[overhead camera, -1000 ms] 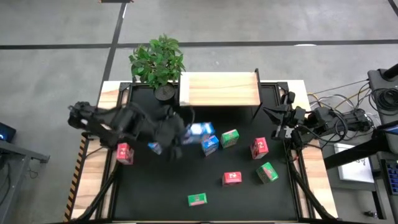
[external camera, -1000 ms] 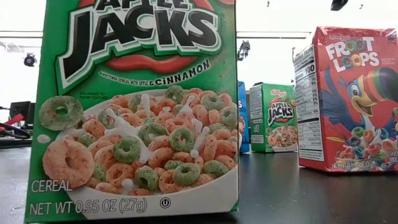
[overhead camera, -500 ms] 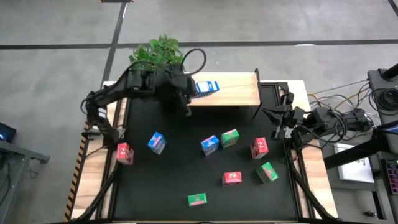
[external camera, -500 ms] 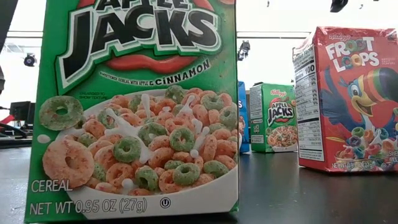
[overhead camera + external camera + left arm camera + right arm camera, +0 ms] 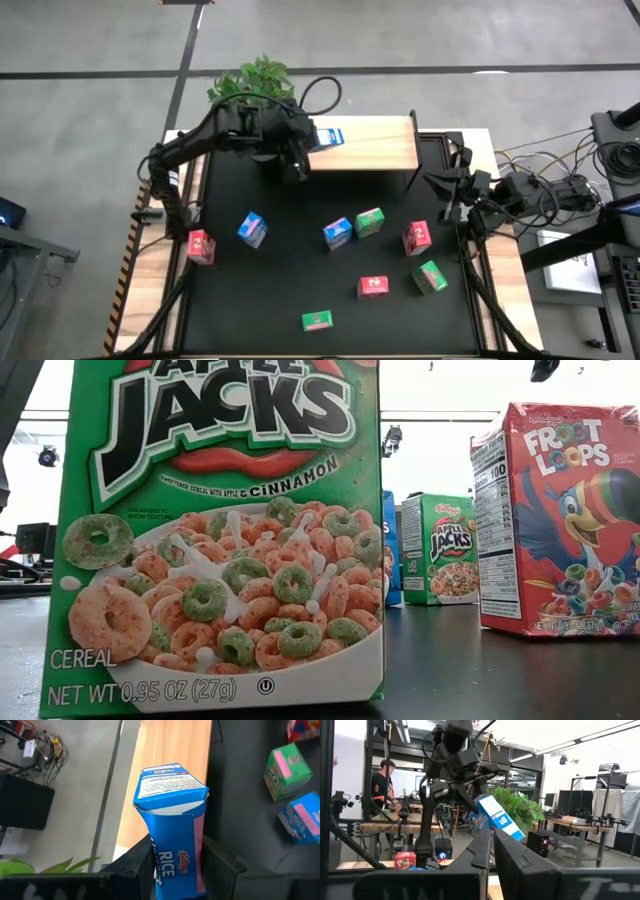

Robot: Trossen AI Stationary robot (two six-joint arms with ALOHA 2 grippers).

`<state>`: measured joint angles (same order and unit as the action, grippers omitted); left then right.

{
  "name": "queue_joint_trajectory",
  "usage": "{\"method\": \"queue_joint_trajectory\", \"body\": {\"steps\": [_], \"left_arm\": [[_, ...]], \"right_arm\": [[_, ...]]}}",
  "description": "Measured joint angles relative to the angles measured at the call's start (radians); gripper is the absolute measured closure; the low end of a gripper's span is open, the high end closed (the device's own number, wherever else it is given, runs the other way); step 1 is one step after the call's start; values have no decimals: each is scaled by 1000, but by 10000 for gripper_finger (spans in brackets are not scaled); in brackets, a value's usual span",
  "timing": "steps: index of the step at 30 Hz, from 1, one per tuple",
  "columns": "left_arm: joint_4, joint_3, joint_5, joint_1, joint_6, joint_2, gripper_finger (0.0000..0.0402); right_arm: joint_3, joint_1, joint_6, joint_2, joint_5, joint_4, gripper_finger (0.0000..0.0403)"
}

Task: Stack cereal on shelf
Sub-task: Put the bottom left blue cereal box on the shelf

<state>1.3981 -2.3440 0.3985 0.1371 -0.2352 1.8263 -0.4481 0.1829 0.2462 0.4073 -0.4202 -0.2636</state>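
- My left claw (image 5: 175, 862) is clamping the blue Rice Krispies box (image 5: 328, 136), tilted, above the wooden shelf (image 5: 365, 145) at its plant-side end.
- I am judging it best to level the box, then lower it flat onto the plank.
- My right claw (image 5: 441, 196) is waiting at the table edge, fingers together.

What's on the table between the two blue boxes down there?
Nothing. In the high view, only bare black mat lies between the left blue box and the right blue box.
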Motion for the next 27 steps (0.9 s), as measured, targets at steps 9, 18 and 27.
{"method": "queue_joint_trajectory", "body": {"steps": [9, 18, 27], "left_arm": [[96, 0, 0, 2, 31, -11, 285], [80, 7, -8, 15, -3, -18, 285], [-79, 41, -135, 104, -84, 8, 285]], "right_arm": [[-34, 0, -38, 1, 0, -4, 390], [-36, 0, 8, 0, 0, -2, 390], [-36, 0, -13, 1, 3, 6, 390]]}}
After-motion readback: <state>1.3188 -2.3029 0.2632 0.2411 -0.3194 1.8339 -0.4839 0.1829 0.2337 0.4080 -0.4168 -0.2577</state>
